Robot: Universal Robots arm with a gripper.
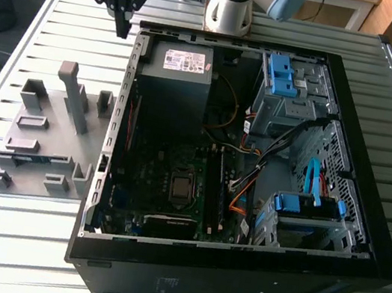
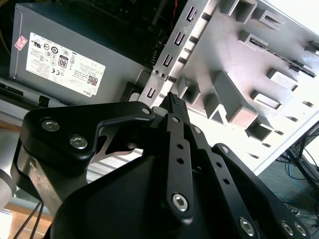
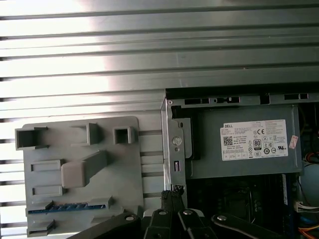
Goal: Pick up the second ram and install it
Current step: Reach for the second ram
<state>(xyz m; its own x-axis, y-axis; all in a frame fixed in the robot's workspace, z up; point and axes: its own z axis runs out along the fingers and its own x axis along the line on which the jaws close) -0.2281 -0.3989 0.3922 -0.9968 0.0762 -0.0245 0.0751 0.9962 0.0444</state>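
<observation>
One memory stick point(image 3: 62, 208) was the job, so where did it sit?

It lay on its edge in a long slot of the grey holder point(image 3: 144, 149). In the first wrist view it was a thin blue strip, untouched.

And the gripper point(image 1: 122, 27)?

It hung over the slatted table point(image 1: 13, 236), well apart from the stick. It was close to the corner of the open computer case point(image 1: 193, 290) where the power supply point(image 1: 173, 82) sat. In the exterior view that put it near the top, toward the exterior view's left.

What were the fingers point(image 2: 174, 129) doing?

They were pressed together, the tips meeting in a point with nothing between them. In both wrist views the black tips were closed, near the case's metal edge.

Where was the holder against the case?

Just beside it on the table, on the exterior view's left, with its blocks and posts standing upright.

Anything else inside the case?

Bright blue clips point(image 1: 281, 74) on the drive bays, toward the exterior view's right, and orange cables point(image 1: 241, 200) next to the board.
</observation>
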